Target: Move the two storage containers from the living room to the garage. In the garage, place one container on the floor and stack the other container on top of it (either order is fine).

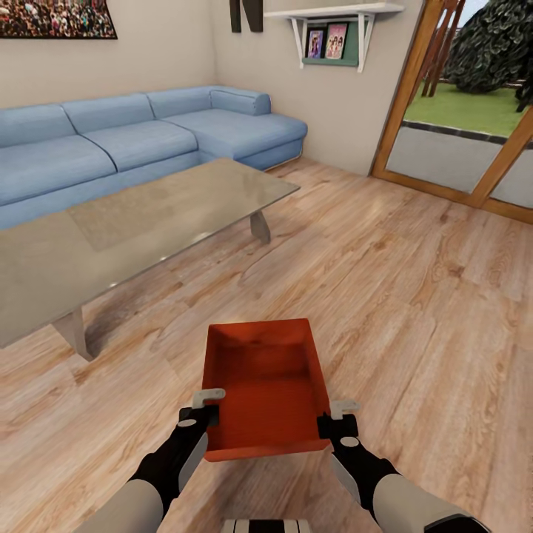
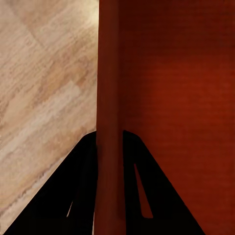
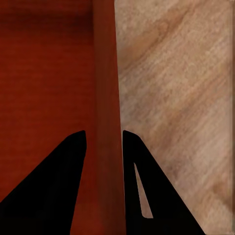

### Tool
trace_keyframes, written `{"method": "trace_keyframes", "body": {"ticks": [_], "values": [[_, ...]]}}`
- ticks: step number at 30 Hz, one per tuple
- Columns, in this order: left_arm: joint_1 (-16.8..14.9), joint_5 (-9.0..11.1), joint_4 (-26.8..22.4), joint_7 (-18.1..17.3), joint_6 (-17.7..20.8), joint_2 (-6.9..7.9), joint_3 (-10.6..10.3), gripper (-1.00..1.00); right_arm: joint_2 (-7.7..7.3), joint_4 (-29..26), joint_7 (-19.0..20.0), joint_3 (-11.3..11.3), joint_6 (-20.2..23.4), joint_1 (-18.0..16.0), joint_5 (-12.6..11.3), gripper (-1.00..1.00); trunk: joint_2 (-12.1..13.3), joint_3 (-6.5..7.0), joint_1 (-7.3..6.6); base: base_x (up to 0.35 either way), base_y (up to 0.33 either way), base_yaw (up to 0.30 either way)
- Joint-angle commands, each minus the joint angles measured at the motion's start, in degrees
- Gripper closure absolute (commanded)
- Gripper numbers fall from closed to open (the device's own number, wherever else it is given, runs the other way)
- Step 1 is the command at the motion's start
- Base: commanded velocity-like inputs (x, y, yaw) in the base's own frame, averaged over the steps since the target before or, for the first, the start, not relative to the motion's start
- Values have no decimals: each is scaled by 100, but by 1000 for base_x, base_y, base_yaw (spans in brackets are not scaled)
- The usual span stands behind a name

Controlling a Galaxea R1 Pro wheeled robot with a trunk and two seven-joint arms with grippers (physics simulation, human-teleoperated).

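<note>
An orange-red storage container [image 1: 266,385] is gripped between the left gripper [image 1: 209,406] and right gripper [image 1: 334,416], each clamped on a side wall.

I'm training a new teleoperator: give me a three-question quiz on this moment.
1. True or false: the storage container rests on the glass coffee table.
2. What do the left gripper and right gripper each straddle? A) a container side wall B) a sofa cushion C) nothing
3. Fill in: under the container lies light ____ flooring.

Key: 1 false, it is held over the flooring; 2 A; 3 wood-plank.
</note>
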Motion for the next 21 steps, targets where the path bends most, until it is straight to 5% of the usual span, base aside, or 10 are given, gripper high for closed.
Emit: {"method": "trace_keyframes", "body": {"ticks": [1, 21], "values": [[0, 210, 6, 34, 15, -2, -39, 100, 29, -16, 11, 39, -91, -4, 17, 100, 40, 15, -23, 0, 0, 0], [0, 355, -3, 32, 11, 6, -39, 100, 29, -25, 12, 39, -62, -4, 16, 100, 842, 374, -463, 0, 0, 0]]}}
